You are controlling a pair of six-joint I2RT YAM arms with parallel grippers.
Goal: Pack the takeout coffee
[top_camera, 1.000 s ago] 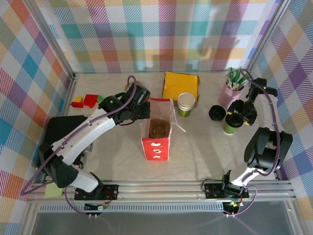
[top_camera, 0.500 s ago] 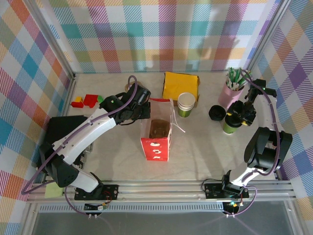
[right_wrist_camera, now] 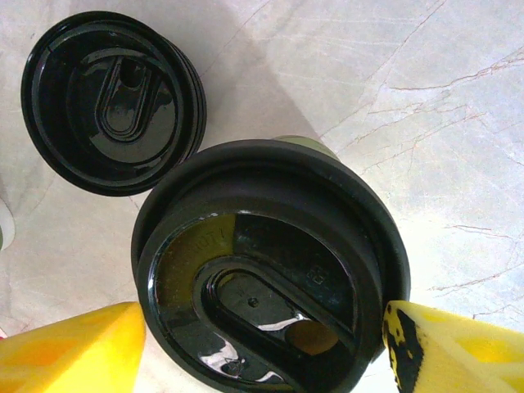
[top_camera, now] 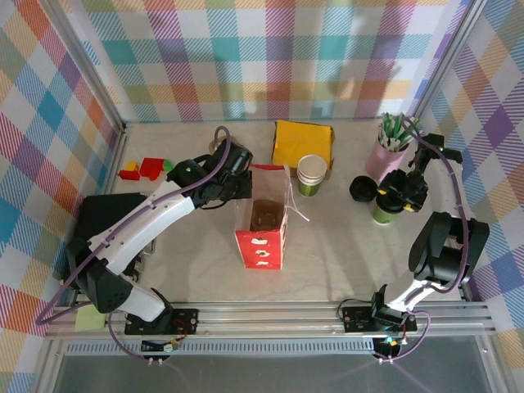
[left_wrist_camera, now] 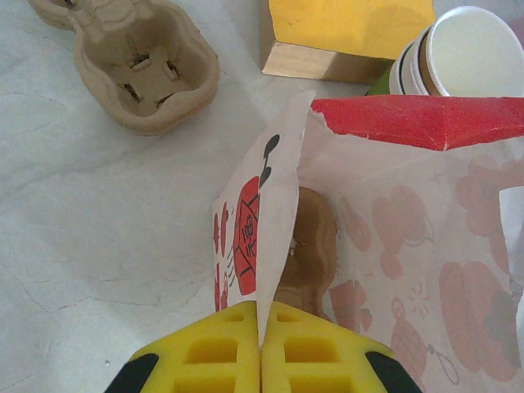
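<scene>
The takeout coffee [top_camera: 382, 211], a green cup under a black lid [right_wrist_camera: 270, 262], stands on the table at the right. My right gripper [top_camera: 396, 196] hangs over it, open, with one yellow finger [right_wrist_camera: 74, 348] on each side of the lid; I cannot tell whether they touch the cup. A red paper bag [top_camera: 262, 233] stands open at mid-table with a brown pulp carrier [left_wrist_camera: 311, 246] inside. My left gripper [left_wrist_camera: 262, 309] is shut on the bag's [left_wrist_camera: 393, 213] far-left edge, also seen from above [top_camera: 233, 185].
A stack of black lids [right_wrist_camera: 110, 98] lies just left of the coffee. A pink cup of sticks [top_camera: 389, 147], a stack of cups [top_camera: 311, 173] and a yellow box [top_camera: 303, 143] stand behind. A spare pulp carrier [left_wrist_camera: 147, 70] and toy blocks [top_camera: 143, 169] lie at the left.
My right gripper has edged slightly left over the coffee. The left arm and the bag have not moved.
</scene>
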